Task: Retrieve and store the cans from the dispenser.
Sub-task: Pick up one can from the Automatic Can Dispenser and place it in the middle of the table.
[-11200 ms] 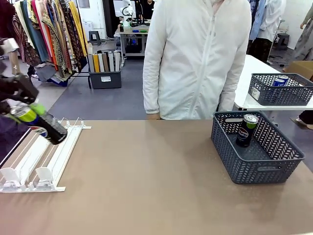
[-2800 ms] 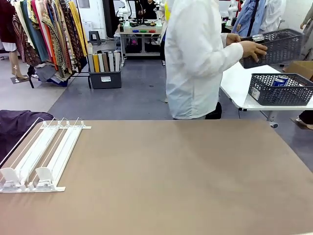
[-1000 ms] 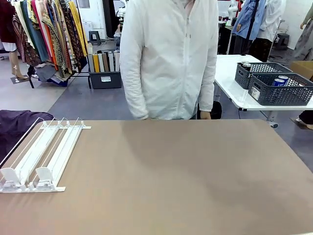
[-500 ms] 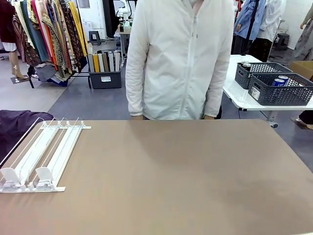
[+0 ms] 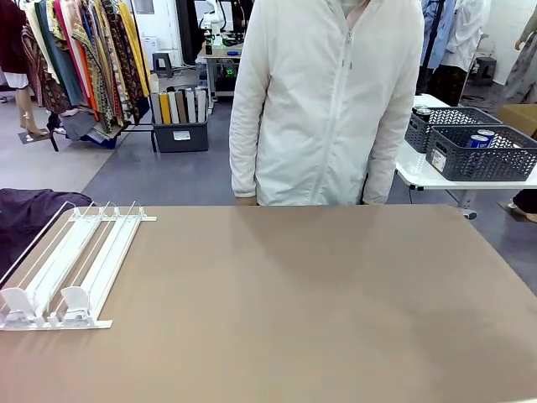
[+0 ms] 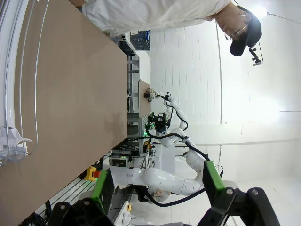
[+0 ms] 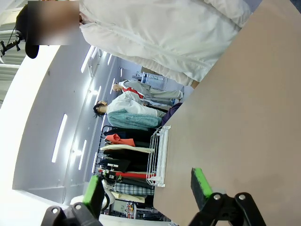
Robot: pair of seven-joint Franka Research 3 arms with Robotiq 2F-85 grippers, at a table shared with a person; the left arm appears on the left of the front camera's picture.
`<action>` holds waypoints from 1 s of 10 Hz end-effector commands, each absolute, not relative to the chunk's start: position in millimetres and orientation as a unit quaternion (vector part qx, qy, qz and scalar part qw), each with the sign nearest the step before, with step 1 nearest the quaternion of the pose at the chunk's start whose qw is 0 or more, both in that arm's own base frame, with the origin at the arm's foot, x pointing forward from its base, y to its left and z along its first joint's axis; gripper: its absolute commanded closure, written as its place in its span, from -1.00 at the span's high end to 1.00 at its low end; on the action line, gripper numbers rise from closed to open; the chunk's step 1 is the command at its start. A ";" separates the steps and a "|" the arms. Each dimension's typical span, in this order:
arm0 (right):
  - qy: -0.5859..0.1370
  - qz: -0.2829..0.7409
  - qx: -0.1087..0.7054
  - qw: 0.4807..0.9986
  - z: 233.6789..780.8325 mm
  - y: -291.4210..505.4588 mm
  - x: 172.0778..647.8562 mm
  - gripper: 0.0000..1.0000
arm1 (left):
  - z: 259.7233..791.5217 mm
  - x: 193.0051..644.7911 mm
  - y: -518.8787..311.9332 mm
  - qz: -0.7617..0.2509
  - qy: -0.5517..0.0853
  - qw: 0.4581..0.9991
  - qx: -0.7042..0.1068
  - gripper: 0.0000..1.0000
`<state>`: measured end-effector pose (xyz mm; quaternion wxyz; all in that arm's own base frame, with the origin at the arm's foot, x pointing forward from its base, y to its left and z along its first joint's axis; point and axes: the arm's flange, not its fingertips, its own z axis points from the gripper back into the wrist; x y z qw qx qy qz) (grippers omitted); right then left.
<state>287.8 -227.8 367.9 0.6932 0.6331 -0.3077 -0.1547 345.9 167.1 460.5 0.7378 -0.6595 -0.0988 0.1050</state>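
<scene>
White wire-railed dispenser (image 5: 67,267) is being shown at the left of the frame on the worktop (image 5: 319,311). Cans (image 5: 478,140) are being kept in a basket (image 5: 482,155) at upper right. Both grippers' fingers (image 6: 214,176) (image 7: 200,183) are being held apart.

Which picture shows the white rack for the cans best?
The front view: the dispenser lies whole at the table's left edge, lanes empty, curved stops at the near end. The left wrist view shows just part of its rails and one stop along the picture's left edge. The right wrist view shows it small and far off, at the table's edge.
</scene>
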 end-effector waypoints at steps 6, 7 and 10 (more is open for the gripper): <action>-0.303 -0.155 0.635 0.693 371.5 -227.1 285.8 1.00 | 463.3 344.1 166.9 0.104 -0.100 0.735 -0.663 1.00; -0.303 -0.155 0.635 0.693 371.5 -227.1 285.8 1.00 | 463.3 344.1 166.9 0.104 -0.100 0.735 -0.663 1.00; -0.303 -0.155 0.635 0.693 371.5 -227.1 285.8 1.00 | 463.3 344.1 166.9 0.104 -0.100 0.735 -0.663 1.00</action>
